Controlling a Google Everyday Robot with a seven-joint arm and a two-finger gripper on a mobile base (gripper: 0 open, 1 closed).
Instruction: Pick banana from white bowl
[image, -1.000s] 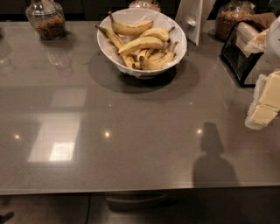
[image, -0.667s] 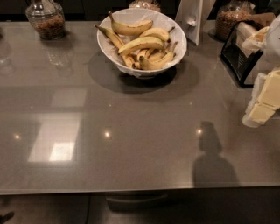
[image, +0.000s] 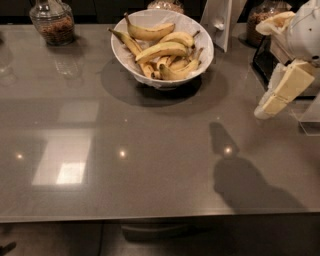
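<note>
The white bowl (image: 201, 59) stands at the back middle of the grey table and holds several bananas. The banana (image: 150, 32), plump and smooth yellow, lies across the far side of the pile. A thin speckled banana (image: 131, 44) leans along the bowl's left side. Smaller bananas (image: 175, 70) fill the near side. My gripper (image: 264, 109) hangs at the right edge, to the right of the bowl and nearer than it, above the table and well apart from the bowl, holding nothing that I can see.
A glass jar (image: 51, 22) stands at the back left. A white upright card (image: 219, 20) and another jar (image: 261, 21) are behind the bowl's right side. A black rack (image: 260, 62) and a clear stand (image: 311, 119) sit at the right edge.
My gripper has moved left and farther across the table, towards the bowl. The bowl and the bananas have not moved.
</note>
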